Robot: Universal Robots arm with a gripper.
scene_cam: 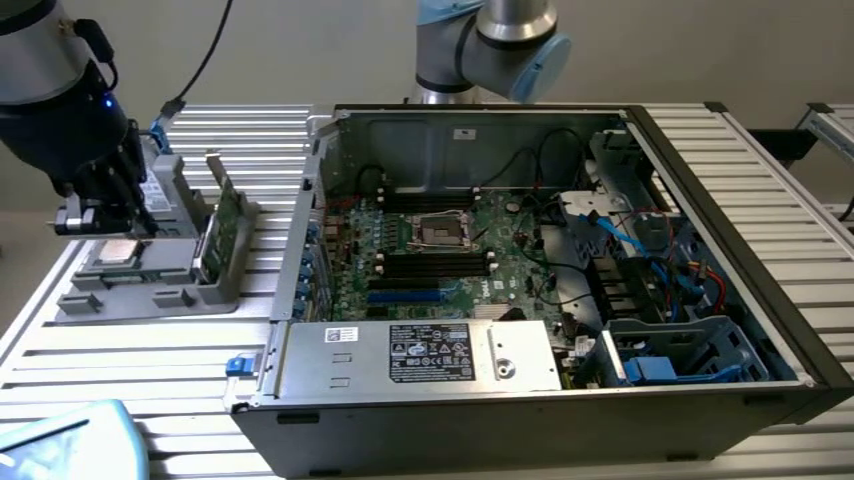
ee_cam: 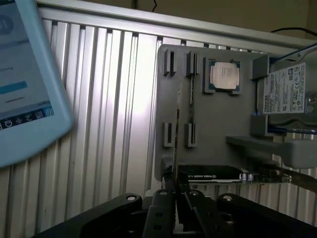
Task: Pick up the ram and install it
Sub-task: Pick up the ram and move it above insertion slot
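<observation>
Exterior view: the gripper is hovering over the grey parts holder on the bench, at the exterior view's upper left, beside the open computer case | Wrist view: the jaws are pinching the ram, which is showing edge-on over the holder's slots, near the processor chip.

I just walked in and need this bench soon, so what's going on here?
A robot arm has its end effector over the gray parts tray, which sits beside the open computer case. The fingers appear closed on the ram, seen edge-on in the wrist view. The ram is not yet in the case.
</observation>
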